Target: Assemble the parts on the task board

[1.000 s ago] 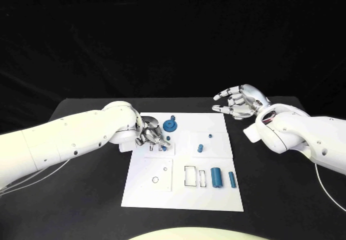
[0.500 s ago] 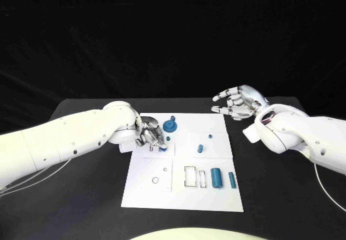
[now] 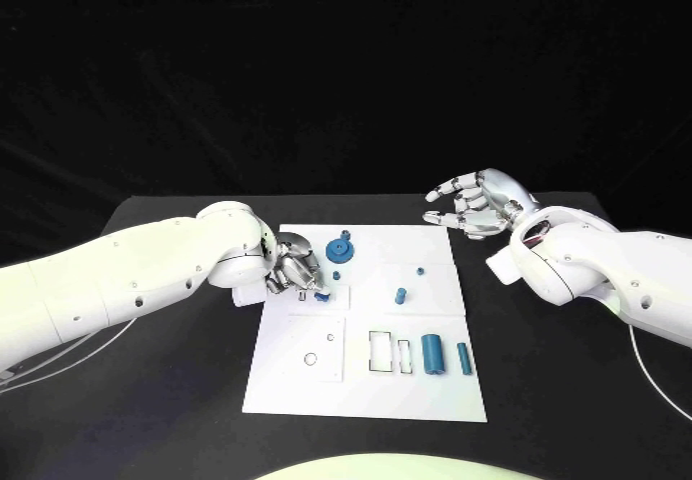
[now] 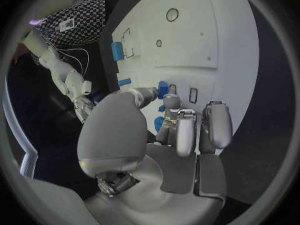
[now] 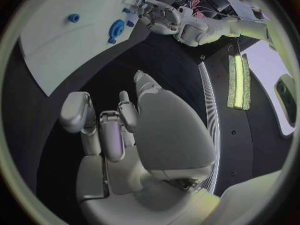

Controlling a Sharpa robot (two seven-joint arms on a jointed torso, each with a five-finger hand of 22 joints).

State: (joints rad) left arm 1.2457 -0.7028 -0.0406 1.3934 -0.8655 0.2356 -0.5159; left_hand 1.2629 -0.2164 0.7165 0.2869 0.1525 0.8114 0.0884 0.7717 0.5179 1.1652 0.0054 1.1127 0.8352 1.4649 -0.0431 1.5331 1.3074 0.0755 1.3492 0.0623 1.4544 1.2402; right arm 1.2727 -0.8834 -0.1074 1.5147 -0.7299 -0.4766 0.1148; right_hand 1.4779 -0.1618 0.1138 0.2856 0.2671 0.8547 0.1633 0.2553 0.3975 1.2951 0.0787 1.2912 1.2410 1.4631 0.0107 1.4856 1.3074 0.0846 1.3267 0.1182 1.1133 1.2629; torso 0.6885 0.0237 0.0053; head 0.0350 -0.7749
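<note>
A: The left hand (image 3: 299, 274) is low over the far-left part of the task board (image 3: 368, 395), fingers curled down together. From the wrist, its fingertips (image 4: 164, 91) pinch a small blue part (image 4: 163, 88) above the board's surface, beside two little rectangular slots.

B: And moving rightward across the board?

A: A blue gear-shaped part (image 3: 339, 249) sits just beside that hand. Past it, a small blue peg (image 3: 400, 296) and a tiny blue stud (image 3: 420, 271) stand mid-board. Nearer the robot, two blue cylinders (image 3: 433, 355) lie side by side next to rectangular cutouts.

B: The right hand?

A: The right hand (image 3: 476, 203) is raised off the board's far-right corner, above the black table (image 3: 548, 400). Its fingers are loosely bent and apart, holding nothing.
</note>
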